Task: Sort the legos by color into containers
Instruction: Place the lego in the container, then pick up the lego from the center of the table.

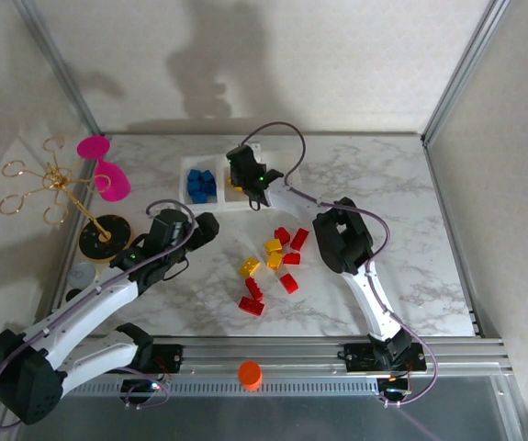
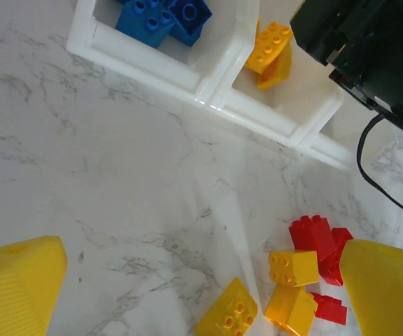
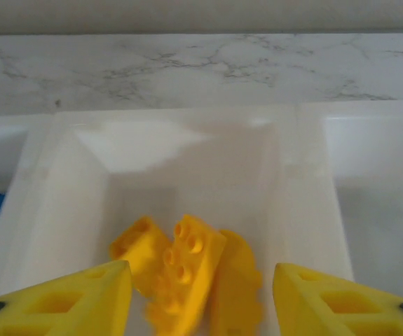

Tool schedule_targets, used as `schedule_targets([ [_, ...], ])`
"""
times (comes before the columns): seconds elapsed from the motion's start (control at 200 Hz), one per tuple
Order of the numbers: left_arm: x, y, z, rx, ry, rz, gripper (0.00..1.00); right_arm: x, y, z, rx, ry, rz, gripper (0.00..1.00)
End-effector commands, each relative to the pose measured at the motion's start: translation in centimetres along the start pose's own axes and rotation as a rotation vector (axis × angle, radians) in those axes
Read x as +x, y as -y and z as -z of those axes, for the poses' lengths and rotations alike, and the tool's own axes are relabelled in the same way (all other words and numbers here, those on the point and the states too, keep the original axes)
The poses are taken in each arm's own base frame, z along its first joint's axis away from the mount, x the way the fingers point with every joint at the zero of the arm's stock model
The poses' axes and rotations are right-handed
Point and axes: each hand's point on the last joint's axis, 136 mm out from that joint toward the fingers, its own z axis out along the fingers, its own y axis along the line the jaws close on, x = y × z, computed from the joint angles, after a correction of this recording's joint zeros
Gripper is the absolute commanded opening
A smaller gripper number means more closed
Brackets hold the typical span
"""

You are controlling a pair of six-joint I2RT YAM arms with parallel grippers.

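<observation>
1. Yellow bricks (image 3: 180, 273) lie heaped and tilted in the middle bin (image 3: 187, 161) of the containers (image 1: 186, 184), with blue bricks (image 1: 200, 184) in the bin beside.
2. The right gripper (image 3: 201, 271) hangs over the heap, fingers parted and clamping nothing.
3. On lifting, a finger could snag a tilted brick or the bin's wall.
4. The left gripper (image 2: 202, 248), spread wide and empty, hovers near loose red and yellow bricks (image 1: 273, 262). These touch, so it might pinch two colours together.

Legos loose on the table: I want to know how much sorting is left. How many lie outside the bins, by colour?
Red legos: 6, as far as the top view separates them
Yellow legos: 3
Total: 9
</observation>
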Motion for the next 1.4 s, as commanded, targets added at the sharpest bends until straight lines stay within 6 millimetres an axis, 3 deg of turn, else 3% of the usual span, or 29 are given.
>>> schedule_targets([
  [0.0, -1.2, 1.3, 0.7, 0.037, 0.043, -0.007, 1.00, -3.3, -1.3, 3.9, -0.067, 0.051, 0.018, 0.59],
  [0.11, -1.2, 1.4, 1.3, 0.060, 0.043, -0.007, 1.00, -3.5, -1.8, 7.1, -0.124, 0.070, 0.022, 0.62],
  [0.22, -0.8, 1.3, 2.0, 0.069, 0.031, -0.012, 1.00, -2.3, -1.6, 9.5, -0.154, 0.036, 0.027, 0.66],
  [0.616, 2.9, 0.6, 3.7, 0.110, -0.061, -0.031, 1.00, 8.2, 2.4, 14.5, -0.138, -0.221, -0.008, 0.77],
  [0.801, 5.2, 0.3, 3.8, 0.136, -0.103, -0.028, 1.00, 13.5, 2.5, 15.7, -0.116, -0.335, 0.025, 0.81],
  [0.996, 6.7, -0.8, 3.6, 0.119, -0.125, -0.022, 1.00, 17.4, 3.0, 15.9, -0.084, -0.415, 0.015, 0.82],
  [1.262, 7.4, -1.2, 3.7, 0.122, -0.136, 0.002, 1.00, 19.5, 4.8, 15.9, 0.015, -0.452, 0.025, 0.81],
  [1.397, 7.3, -1.3, 3.7, 0.118, -0.129, 0.003, 1.00, 20.0, 4.1, 15.9, -0.007, -0.465, 0.021, 0.75],
])
